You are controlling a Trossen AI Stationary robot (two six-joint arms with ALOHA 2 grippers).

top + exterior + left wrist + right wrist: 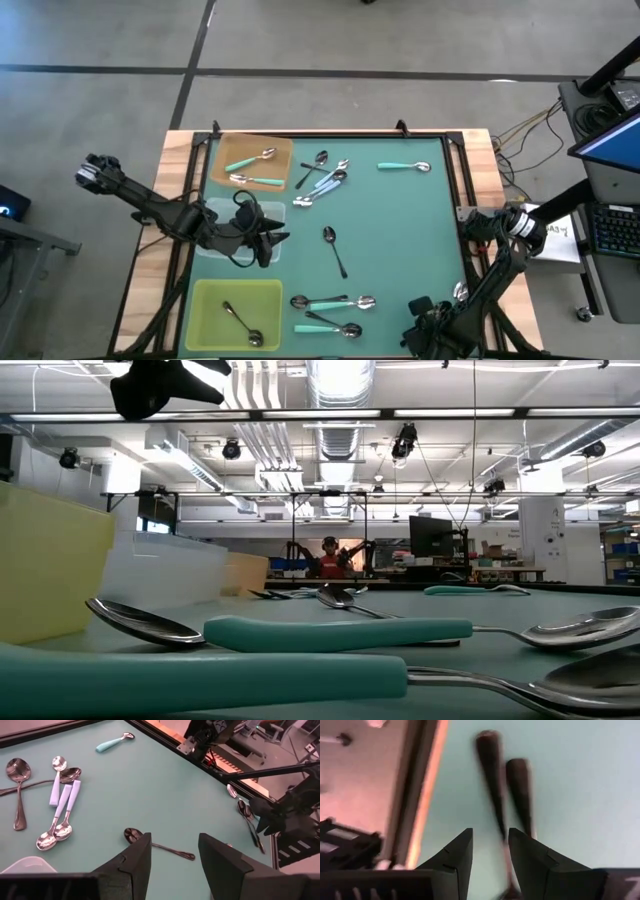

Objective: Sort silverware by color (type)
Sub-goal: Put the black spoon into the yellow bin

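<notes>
Two teal spoons in brown tray; one black spoon in yellow tray. Left end effector apart; right end effector part open.

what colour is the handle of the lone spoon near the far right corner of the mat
Mint-teal; the lone spoon shows best in the high view, apart from the other spoons.

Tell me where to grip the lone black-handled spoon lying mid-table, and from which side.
Take the black-handled metal spoon across the middle of its thin handle, coming straight down from above. It lies flat and alone on the green mat, bowl toward the far edge and handle angled toward the near one, so turn the hand's fingers crosswise to that slant. The shiny bowl looks too wide and slippery.
</notes>
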